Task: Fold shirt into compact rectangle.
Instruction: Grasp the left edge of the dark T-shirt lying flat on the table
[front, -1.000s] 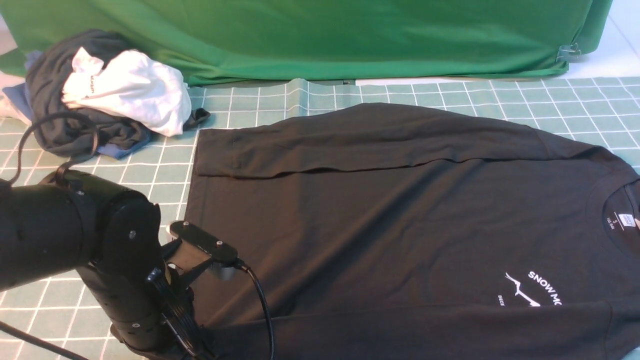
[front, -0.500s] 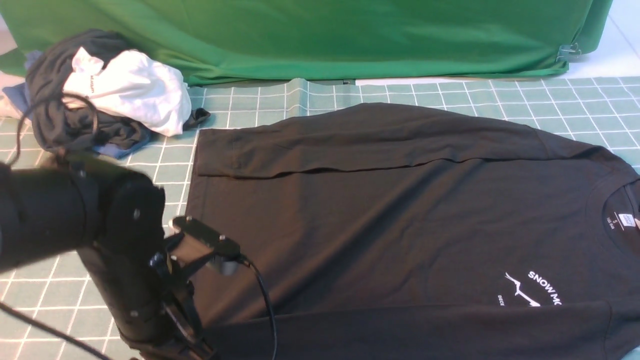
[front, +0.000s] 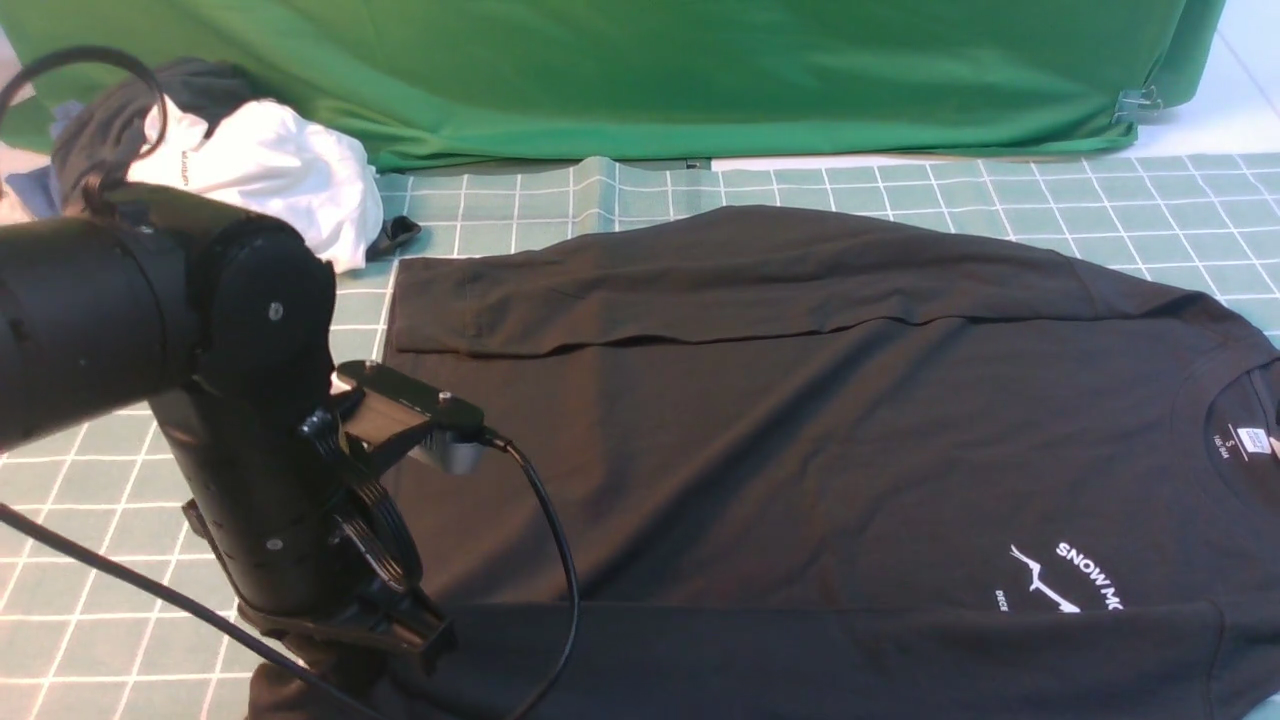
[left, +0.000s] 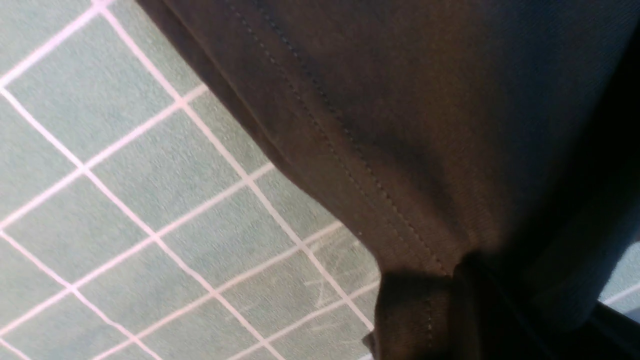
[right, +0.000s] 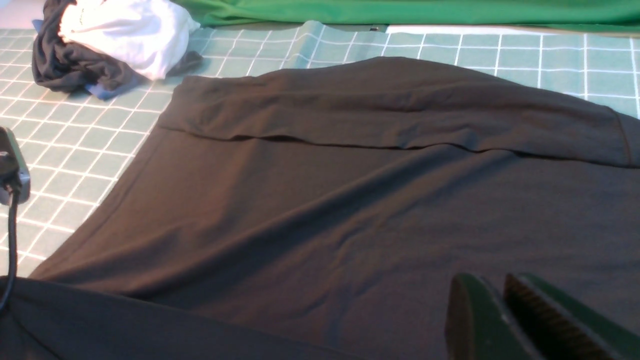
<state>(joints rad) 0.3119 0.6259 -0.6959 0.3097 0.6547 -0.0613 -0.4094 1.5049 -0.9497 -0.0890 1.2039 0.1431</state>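
The black shirt (front: 800, 420) lies spread on the checked mat, collar toward the right, with its white chest print (front: 1065, 580) and neck tag (front: 1252, 442) showing. Its far sleeve (front: 700, 290) is folded across the body. My left gripper (front: 395, 640) is at the shirt's near-left corner, low in the front view. In the left wrist view it (left: 465, 310) is shut on the stitched hem (left: 350, 165), which is lifted a little above the mat. My right gripper (right: 500, 295) hovers over the shirt (right: 325, 200) with its fingers together and nothing between them; the front view does not show it.
A pile of dark and white clothes (front: 230, 180) sits at the back left. A green cloth backdrop (front: 650, 70) closes the far side, with a metal clip (front: 1138, 103) at its right. The teal checked mat (front: 100, 470) lies under everything.
My left arm has risen a little, lifting the shirt's near-left hem corner with it. The rest of the shirt has stayed flat.
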